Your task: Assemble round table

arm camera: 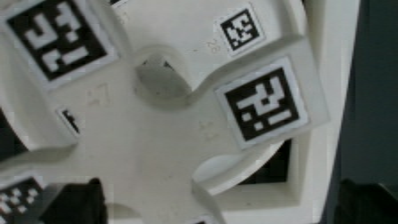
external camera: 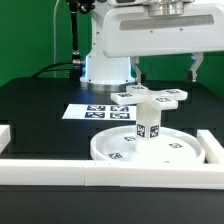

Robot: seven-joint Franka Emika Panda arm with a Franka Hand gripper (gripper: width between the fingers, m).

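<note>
The large round disc point(external camera: 120, 152) lies flat near the front of the black table. The short thick cylinder leg point(external camera: 147, 127) stands upright at the disc's middle. On top of the leg rests the cross-shaped foot piece point(external camera: 152, 97), with tags on its arms. My gripper point(external camera: 167, 76) hangs open just above the foot piece, one finger to each side. In the wrist view the foot piece point(arm camera: 134, 130) fills the picture, its solid centre showing. The dark fingertips point(arm camera: 71, 202) stand wide apart at the edge, and the gripper point(arm camera: 217, 205) has nothing pinched in it.
The marker board point(external camera: 92, 111) lies flat behind the disc toward the exterior view's left. Long white border bars run along the front point(external camera: 60, 168) and the exterior view's right point(external camera: 212, 146). The robot's base point(external camera: 105, 66) stands at the back.
</note>
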